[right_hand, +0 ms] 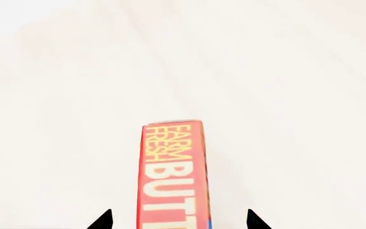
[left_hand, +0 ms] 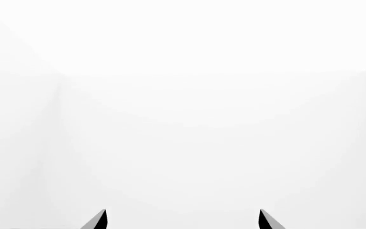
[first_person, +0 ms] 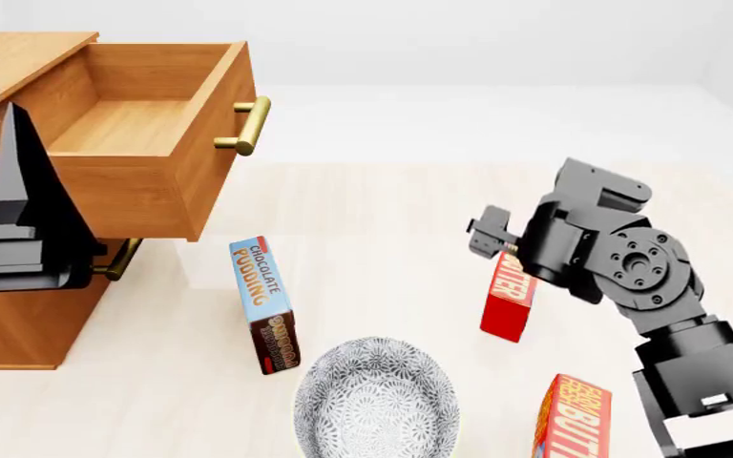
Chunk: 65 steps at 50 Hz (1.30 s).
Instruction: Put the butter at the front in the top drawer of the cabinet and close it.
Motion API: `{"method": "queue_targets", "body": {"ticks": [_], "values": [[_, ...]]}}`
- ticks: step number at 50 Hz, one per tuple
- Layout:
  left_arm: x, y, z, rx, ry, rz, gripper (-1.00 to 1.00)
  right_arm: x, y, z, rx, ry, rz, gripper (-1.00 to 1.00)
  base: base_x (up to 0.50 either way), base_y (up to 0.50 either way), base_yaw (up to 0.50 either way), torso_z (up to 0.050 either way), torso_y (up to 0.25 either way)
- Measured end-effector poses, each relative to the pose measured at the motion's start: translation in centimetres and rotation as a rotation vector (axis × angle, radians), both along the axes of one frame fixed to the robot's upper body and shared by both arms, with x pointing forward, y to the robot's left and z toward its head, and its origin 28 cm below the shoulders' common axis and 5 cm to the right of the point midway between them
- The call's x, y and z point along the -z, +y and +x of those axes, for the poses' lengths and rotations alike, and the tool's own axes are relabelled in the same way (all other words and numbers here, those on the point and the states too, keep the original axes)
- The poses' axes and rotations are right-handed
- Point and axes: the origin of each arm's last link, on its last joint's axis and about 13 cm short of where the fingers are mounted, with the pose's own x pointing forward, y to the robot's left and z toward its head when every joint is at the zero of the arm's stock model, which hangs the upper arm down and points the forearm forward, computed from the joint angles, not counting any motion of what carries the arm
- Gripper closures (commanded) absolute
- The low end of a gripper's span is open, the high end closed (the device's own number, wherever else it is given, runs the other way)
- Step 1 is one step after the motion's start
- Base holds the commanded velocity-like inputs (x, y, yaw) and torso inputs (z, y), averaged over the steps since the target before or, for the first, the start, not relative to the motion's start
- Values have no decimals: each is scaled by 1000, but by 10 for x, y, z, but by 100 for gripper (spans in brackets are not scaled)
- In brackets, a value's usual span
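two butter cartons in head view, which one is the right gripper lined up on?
The farther butter, lying under the right gripper; the wrist view shows it between the open fingertips. The other butter carton sits nearer the camera at the frame's bottom edge, clear of both grippers.

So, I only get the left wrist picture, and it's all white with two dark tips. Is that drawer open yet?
Observer: Yes. The top drawer is pulled out of the cabinet, and nothing shows inside it.
Operator: And where's the butter?
Observer: One butter carton lies flat below the fingers of the right pincer, which is open above it.
Operator: Anything else lying about?
Observer: A chocolate pudding box, a patterned bowl and a second butter carton nearer the robot.
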Motion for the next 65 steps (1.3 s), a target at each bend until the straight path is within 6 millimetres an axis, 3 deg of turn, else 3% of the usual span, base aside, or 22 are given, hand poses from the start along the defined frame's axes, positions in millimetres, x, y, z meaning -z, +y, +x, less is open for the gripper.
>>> {"method": "queue_targets", "body": {"ticks": [65], "values": [[4, -2, 1, 24, 6, -21, -100, 40, 6, -11, -28, 93, 73, -100, 0, 0, 0, 0, 0]]}}
